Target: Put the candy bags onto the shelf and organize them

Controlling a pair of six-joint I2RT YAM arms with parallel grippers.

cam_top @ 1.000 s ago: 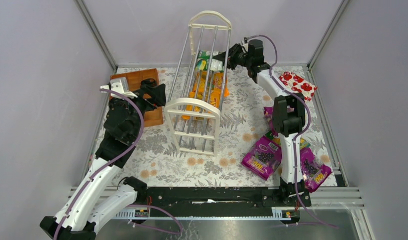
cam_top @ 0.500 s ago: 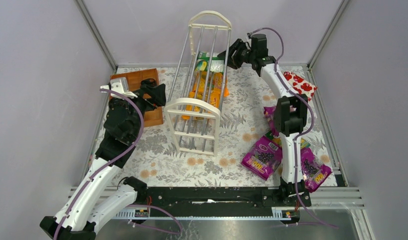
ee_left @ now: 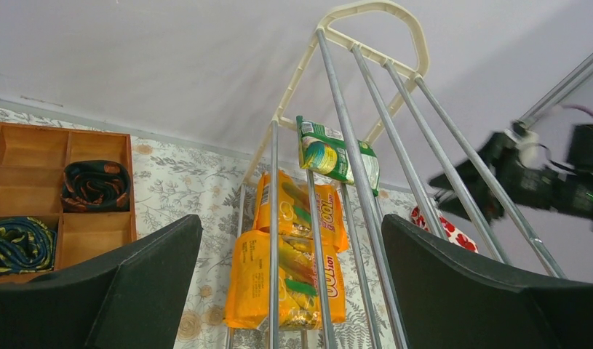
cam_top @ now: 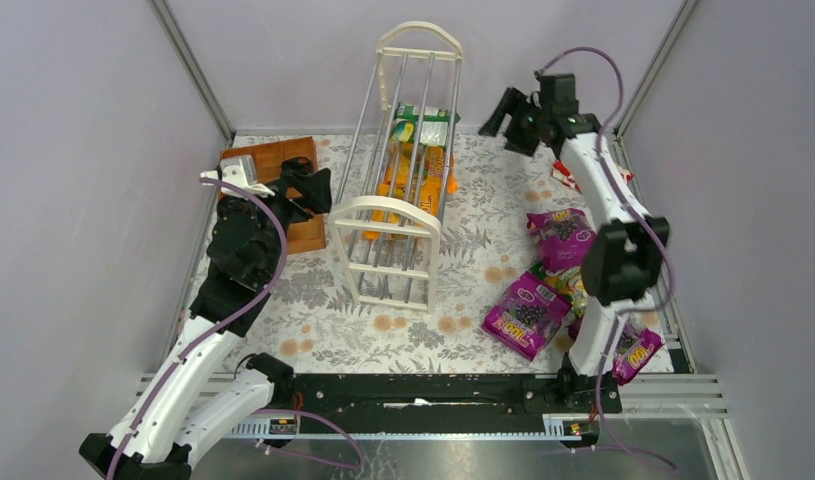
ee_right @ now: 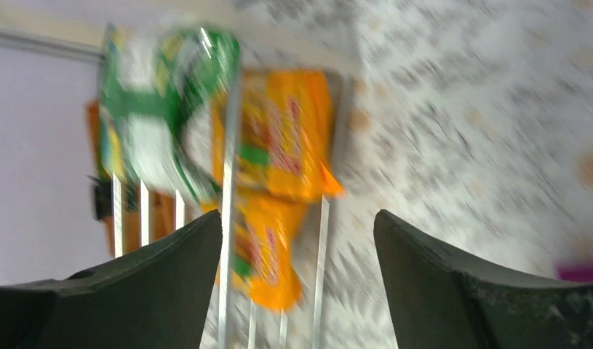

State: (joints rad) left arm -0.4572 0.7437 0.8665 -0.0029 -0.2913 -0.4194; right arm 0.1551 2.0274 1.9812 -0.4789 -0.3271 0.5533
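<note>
Purple candy bags point(cam_top: 528, 315) lie on the desk point(cam_top: 463, 250) right of the shelf point(cam_top: 383, 200). Left of it, the left gripper point(cam_top: 308, 190) holds its jaws released. Orange bags point(cam_top: 413, 180) and a green bag point(cam_top: 420, 122) rest on it. Right of its far end, the right gripper point(cam_top: 508, 115) gapes empty.

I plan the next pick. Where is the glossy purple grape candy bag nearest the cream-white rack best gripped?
Probably at the free left edge of the glossy purple grape candy bag, coming down from above: it lies flat, and other packets crowd its right side.
</note>
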